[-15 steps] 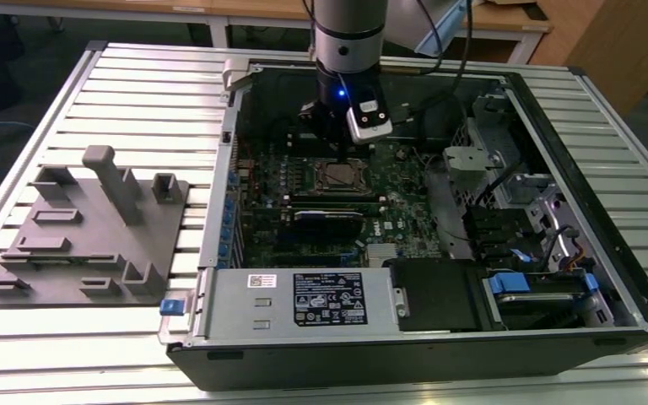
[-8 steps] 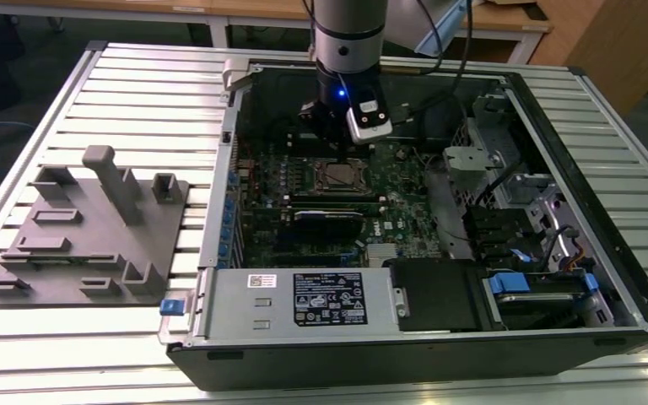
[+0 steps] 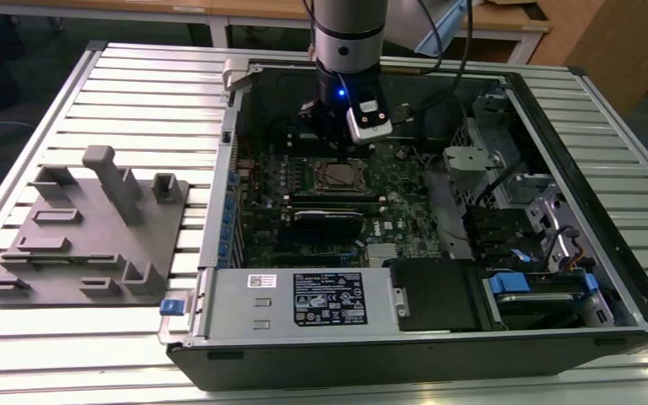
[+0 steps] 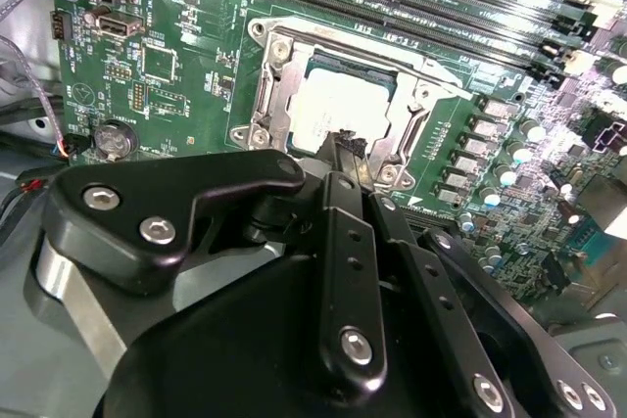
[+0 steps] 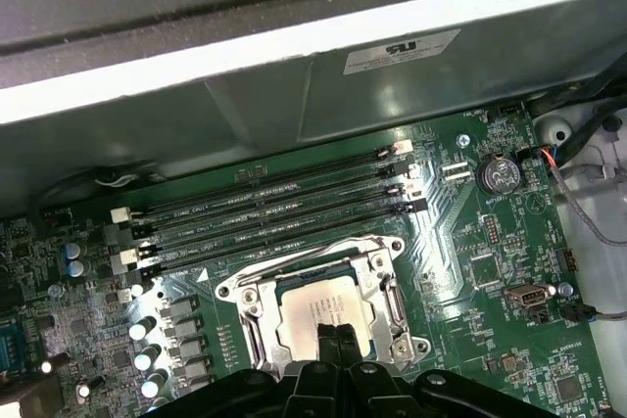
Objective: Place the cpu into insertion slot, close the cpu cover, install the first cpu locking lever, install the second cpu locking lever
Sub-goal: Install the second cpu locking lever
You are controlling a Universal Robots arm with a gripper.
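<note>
The exterior view showed a ribbed white metal worktop (image 3: 594,110) carrying an open black computer case (image 3: 414,354), and in it lay a green motherboard (image 3: 397,224). To the exterior view's left of the case sat a grey moulded fixture tray (image 3: 88,245) with upright posts. Inside the case, a silver box with a white label (image 3: 301,299) lay along the near wall. Long black memory slots (image 5: 274,212) ran just beside the square silver-rimmed insertion slot (image 4: 269,95). The small flat silver-grey cpu (image 4: 338,105) lay in that slot, framed by the thin silvery cpu cover (image 4: 416,119), which lay flat around it. The arm hung straight down into the case, and its black gripper (image 4: 345,142) hovered just over the cpu's edge, with its fingertips (image 5: 338,330) pressed together and nothing between them.
</note>
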